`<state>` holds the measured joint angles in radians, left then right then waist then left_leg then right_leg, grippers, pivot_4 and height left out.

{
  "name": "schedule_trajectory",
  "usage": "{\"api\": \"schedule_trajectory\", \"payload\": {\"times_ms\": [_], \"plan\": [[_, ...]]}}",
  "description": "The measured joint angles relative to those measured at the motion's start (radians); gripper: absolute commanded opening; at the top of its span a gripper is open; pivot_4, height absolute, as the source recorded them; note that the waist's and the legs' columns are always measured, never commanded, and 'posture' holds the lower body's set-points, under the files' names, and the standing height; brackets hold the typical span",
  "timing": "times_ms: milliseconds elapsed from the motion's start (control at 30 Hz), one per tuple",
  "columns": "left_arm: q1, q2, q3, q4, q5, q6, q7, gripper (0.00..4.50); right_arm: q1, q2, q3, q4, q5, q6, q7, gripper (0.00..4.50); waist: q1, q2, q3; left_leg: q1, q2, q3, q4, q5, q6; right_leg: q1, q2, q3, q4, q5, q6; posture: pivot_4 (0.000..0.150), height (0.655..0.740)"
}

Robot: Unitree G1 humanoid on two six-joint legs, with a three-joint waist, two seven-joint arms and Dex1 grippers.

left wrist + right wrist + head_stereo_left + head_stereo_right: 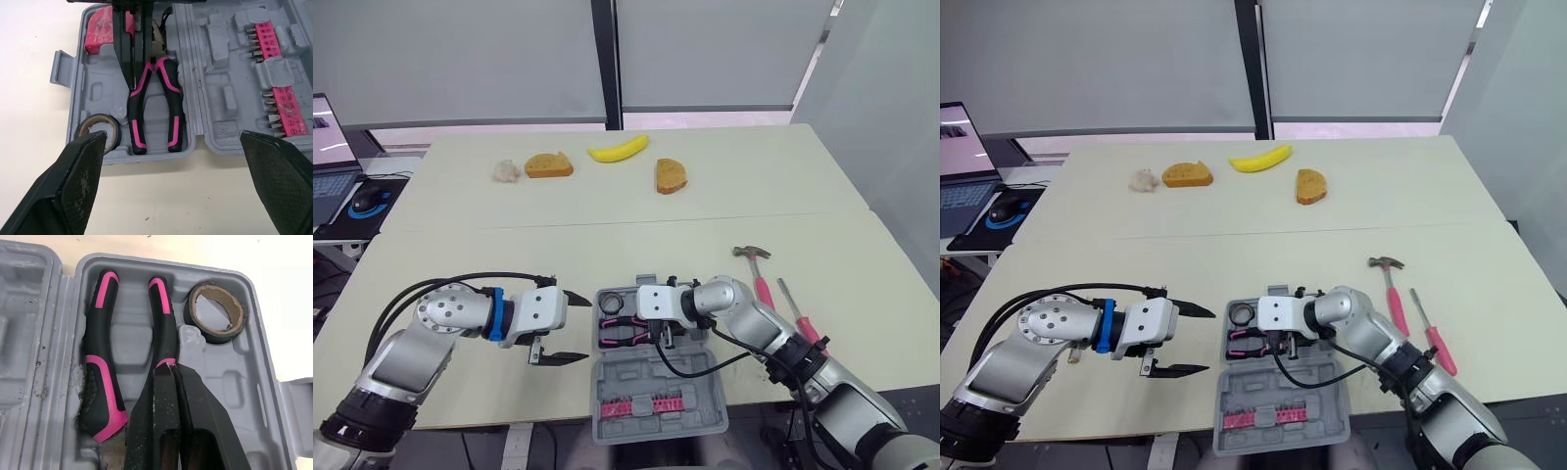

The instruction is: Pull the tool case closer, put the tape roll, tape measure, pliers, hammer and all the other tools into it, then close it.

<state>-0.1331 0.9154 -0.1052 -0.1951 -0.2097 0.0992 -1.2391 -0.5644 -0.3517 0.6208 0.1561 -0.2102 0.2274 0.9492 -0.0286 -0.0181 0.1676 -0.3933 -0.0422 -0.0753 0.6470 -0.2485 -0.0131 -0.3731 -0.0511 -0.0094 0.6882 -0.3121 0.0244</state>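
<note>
Pliers (171, 107) and tape roll (216, 313) are held in the upper half of the open tool case (695, 377), low at centre frame. The right hand (171, 369) is closed against a pliers handle. The left hand (588, 328) is spread open beside the case. The hammer (759, 274) is left on the tabletop (509, 255) at right.

— left arm, status?
— elbow bent, forearm laid across toward the robot's right. left gripper (583, 328) tilted down, its two black fingers (78, 181) spread wide, tips pointing right.
— right arm?
— comes in from the right side, forearm angled toward the left, wrist turned down. right gripper (655, 338) points downward, its fingers (161, 406) pressed together.
— the two grippers relative to each other?
— near one another, apart, left tips facing the right wrist.
</note>
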Motion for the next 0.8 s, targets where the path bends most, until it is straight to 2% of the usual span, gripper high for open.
{"api": "schedule_trajectory", "payload": {"times_ms": [133,200,267,333,433,600,800], "plan": [[0.047,-0.026,0.051,0.015,-0.044,0.005,0.028,4.5,0.059,-0.008,-0.063,-0.089,0.067,-0.007,0.001,0.03,0.0,0.0,0.0,-0.002,0.0,0.0,0.0,0.0,0.0,-0.001,0.0,0.001,0.0,0.0,0.0,0.15,0.74],[0.066,-0.042,0.079,0.029,-0.058,0.004,0.057,4.5,0.087,-0.039,-0.124,-0.211,0.125,-0.002,0.015,0.03,0.0,0.0,0.0,-0.002,0.0,0.0,0.0,0.0,0.0,-0.001,0.0,0.0,0.0,0.0,0.0,0.15,0.74],[0.098,-0.048,0.109,0.056,-0.058,-0.003,0.084,4.5,0.145,-0.11,-0.218,-0.352,0.206,0.0,0.047,0.03,0.005,0.0,0.0,-0.002,0.0,-0.001,0.0,0.0,0.0,0.0,-0.001,0.0,-0.002,0.0,0.0,0.15,0.74],[0.119,-0.05,0.121,0.077,-0.057,-0.011,0.095,4.5,0.195,-0.17,-0.268,-0.41,0.247,0.008,0.07,0.03,0.008,0.0,0.0,-0.002,0.0,-0.001,0.0,0.0,0.0,0.001,-0.001,-0.001,-0.004,0.0,0.0,0.15,0.74],[0.162,-0.07,0.133,0.113,-0.054,-0.062,0.102,3.96,0.322,-0.303,-0.384,-0.514,0.316,0.089,0.095,0.0,0.013,0.0,0.0,-0.003,0.0,0.0,0.0,0.0,0.0,0.001,-0.002,0.0,-0.006,0.0,0.0,0.15,0.74],[0.217,-0.071,0.129,0.164,-0.022,-0.115,0.095,2.41,0.502,-0.472,-0.482,-0.544,0.288,0.107,0.08,0.0,0.018,0.0,0.0,-0.002,0.0,0.0,-0.001,0.0,0.0,0.001,-0.002,-0.001,-0.006,0.0,0.0,0.15,0.74],[0.215,-0.127,0.065,0.219,0.028,-0.164,0.103,0.43,0.583,-0.468,-0.441,-0.51,0.213,0.086,0.008,0.0,0.019,0.0,0.0,-0.002,0.0,0.001,-0.001,0.0,0.0,0.001,-0.001,-0.001,-0.006,0.0,0.0,0.15,0.74]]}}
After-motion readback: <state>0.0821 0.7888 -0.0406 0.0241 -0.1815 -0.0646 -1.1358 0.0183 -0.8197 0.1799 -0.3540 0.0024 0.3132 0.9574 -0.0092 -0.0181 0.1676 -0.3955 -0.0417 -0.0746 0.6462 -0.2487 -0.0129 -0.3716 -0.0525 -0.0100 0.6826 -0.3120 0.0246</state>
